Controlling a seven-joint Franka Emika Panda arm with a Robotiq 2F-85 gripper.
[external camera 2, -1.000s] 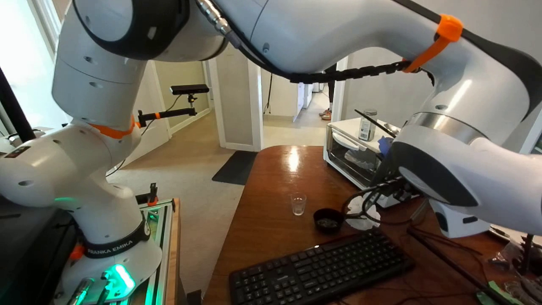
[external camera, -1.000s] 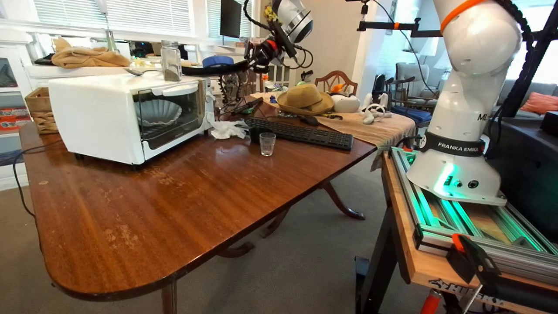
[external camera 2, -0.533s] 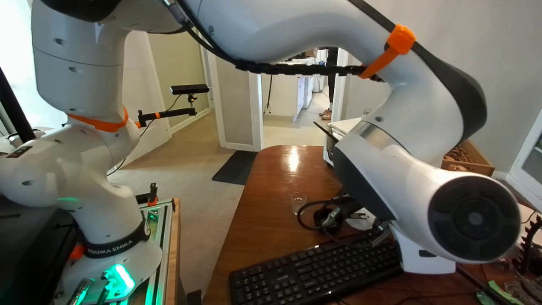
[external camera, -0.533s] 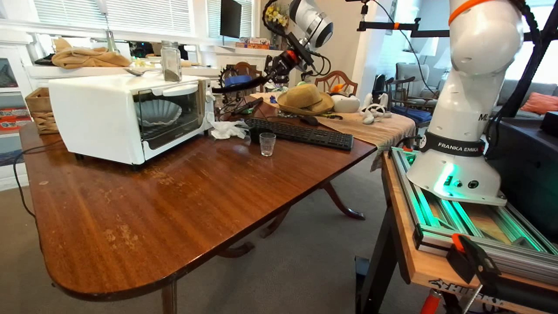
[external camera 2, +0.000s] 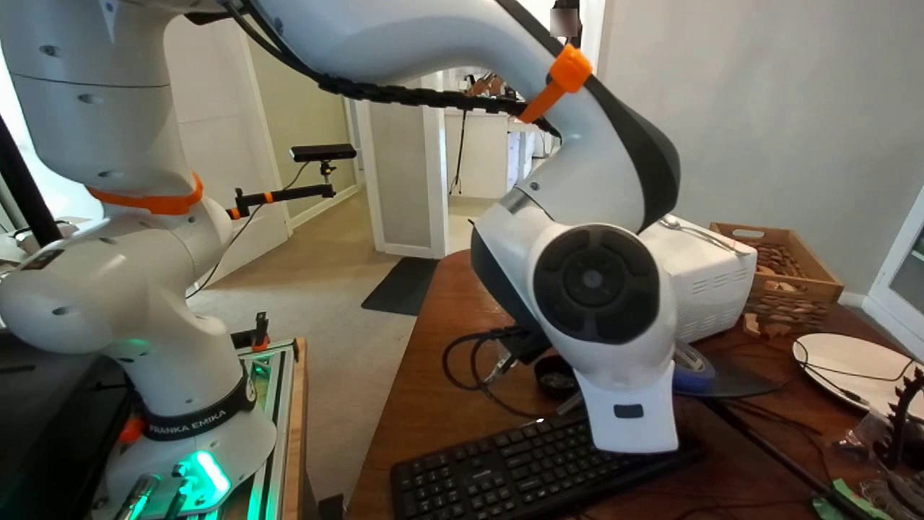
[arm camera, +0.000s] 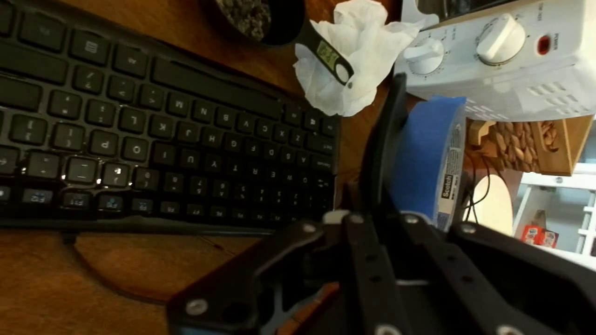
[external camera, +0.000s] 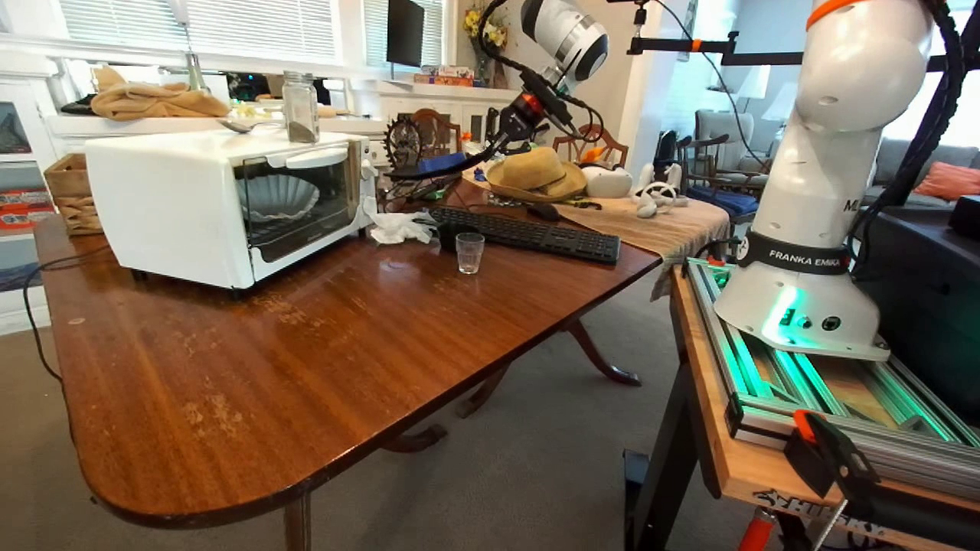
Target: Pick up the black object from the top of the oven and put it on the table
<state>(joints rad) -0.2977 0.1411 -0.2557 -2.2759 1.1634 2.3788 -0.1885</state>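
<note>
My gripper [external camera: 501,144] is shut on the black object [external camera: 429,173], which sticks out from the fingers in the air beside the oven [external camera: 168,207]. Its blue round part [external camera: 444,163] faces up; in the wrist view it looks like a blue Scotch tape roll [arm camera: 421,153] against the black piece [arm camera: 382,139]. The gripper [arm camera: 384,222] holds the object's near end there. In an exterior view the arm hides the gripper, and part of the black object [external camera 2: 736,379] shows behind it. The reddish-brown table [external camera: 306,367] lies below; the object appears apart from it.
A black keyboard [arm camera: 186,139], a small glass [external camera: 469,252], a black bowl with a handle [arm camera: 279,23] and white tissue [external camera: 402,227] lie on the table. A jar [external camera: 301,107] and a spoon [external camera: 249,125] are on the oven. A white plate [external camera 2: 859,368] lies beyond.
My arm has swung away from the oven and come lower, carrying the black object from beside the oven's top to lower over the table's keyboard side. The grip has stayed shut.
</note>
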